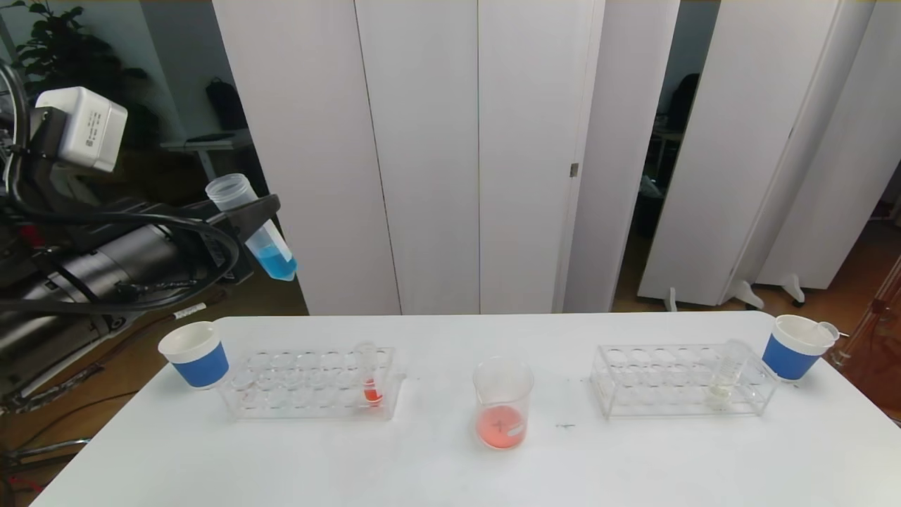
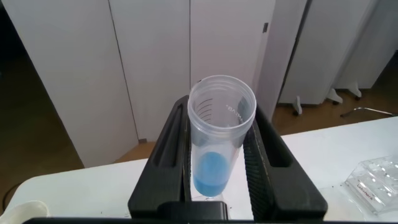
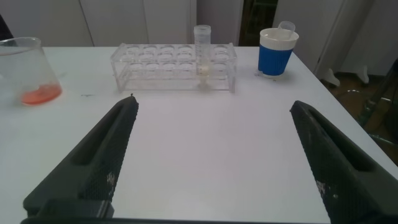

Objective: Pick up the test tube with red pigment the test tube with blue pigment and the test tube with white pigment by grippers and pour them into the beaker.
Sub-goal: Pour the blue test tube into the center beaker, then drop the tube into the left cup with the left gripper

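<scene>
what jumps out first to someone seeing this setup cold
The left claw is raised high above the table's left end, shut on the test tube with blue pigment, which hangs tilted in mid-air. Down on the white table, the beaker at the centre already holds orange-red liquid. It sits between two clear racks, and the right rack holds the test tube with white pigment.

No words or numbers could be read anywhere. The test tube with blue pigment (image 2: 219,140) had thin measuring lines and some tiny raised letters near its rim, but they were too small to make out. The beaker (image 1: 502,401) had a small white patch on its side, and no writing showed on it.
</scene>
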`<act>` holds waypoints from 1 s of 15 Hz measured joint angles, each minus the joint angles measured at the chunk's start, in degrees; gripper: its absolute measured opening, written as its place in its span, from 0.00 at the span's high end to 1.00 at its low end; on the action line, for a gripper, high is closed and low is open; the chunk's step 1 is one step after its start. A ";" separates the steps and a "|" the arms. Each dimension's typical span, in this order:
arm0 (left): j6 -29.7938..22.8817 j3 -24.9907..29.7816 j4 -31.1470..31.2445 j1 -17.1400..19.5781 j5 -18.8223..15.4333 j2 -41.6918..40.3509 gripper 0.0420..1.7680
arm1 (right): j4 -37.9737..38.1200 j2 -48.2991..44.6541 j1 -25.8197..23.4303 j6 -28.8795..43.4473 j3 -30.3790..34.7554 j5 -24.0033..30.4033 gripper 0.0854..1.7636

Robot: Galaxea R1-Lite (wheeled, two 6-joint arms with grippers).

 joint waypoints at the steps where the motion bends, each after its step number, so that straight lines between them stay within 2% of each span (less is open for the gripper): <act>1: 0.09 -0.41 -0.13 -0.60 -0.28 0.63 0.69 | -0.02 0.00 0.00 0.02 0.00 0.00 0.01; 8: 1.38 -2.58 -4.92 -6.89 -2.54 6.36 0.69 | 0.00 0.00 0.00 0.02 0.00 0.00 0.01; 11: 5.12 -2.39 -7.90 -8.37 -2.51 9.67 0.69 | 0.00 0.00 0.00 0.02 0.00 0.00 0.01; 15: 6.25 -1.90 -15.10 -9.59 -3.35 14.76 0.69 | -0.02 0.00 0.00 0.02 0.00 -0.02 0.01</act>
